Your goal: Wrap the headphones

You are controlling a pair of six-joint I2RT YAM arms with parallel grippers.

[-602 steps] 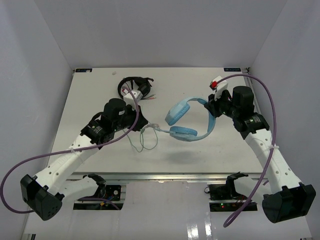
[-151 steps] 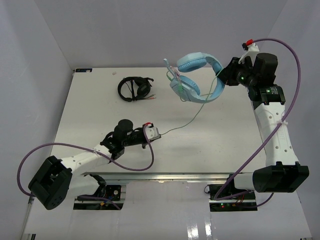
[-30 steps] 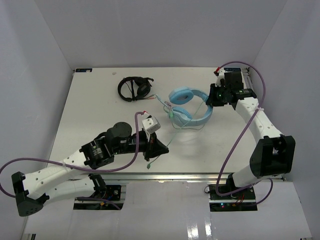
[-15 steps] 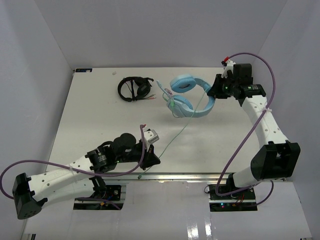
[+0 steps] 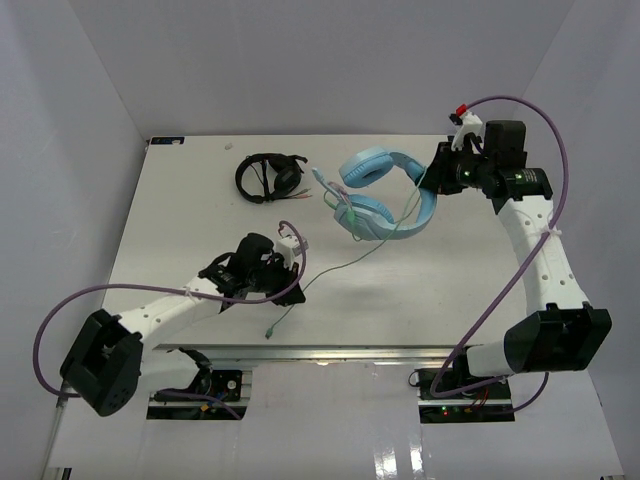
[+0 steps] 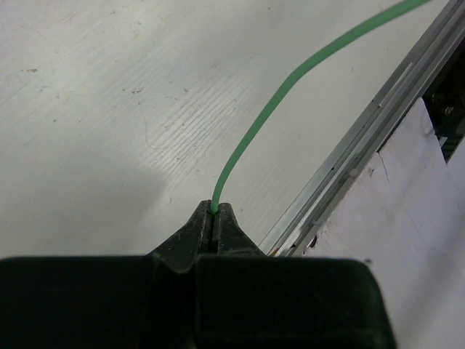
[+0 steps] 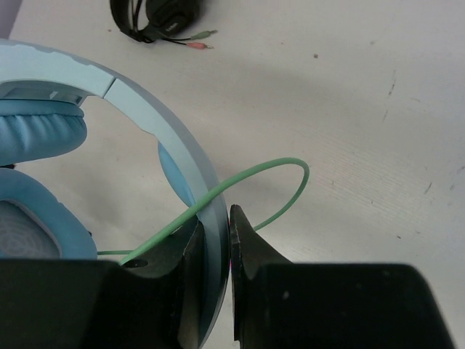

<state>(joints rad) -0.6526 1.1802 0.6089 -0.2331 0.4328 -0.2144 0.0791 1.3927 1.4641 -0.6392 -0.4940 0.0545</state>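
Observation:
The light blue headphones [image 5: 385,195] hang in the air over the back right of the table, held by the band. My right gripper [image 5: 437,181] is shut on the band [image 7: 174,156], with the padded cups [image 7: 36,145] to its left. The thin green cable [image 5: 355,262] crosses the band [image 7: 240,178] and runs down to my left gripper [image 5: 296,276]. My left gripper [image 6: 215,215] is shut on the cable [image 6: 276,94] low over the table near the front edge. The cable's loose end with the plug [image 5: 272,331] trails toward the front edge.
Small black headphones [image 5: 266,176] with red and green plugs lie at the back left and also show in the right wrist view [image 7: 163,18]. The table's metal front rail [image 6: 363,153] is close to my left gripper.
My right gripper has lifted the headphones up and toward the back. My left arm has moved down and toward the front edge, still holding the cable, which now hangs slack.

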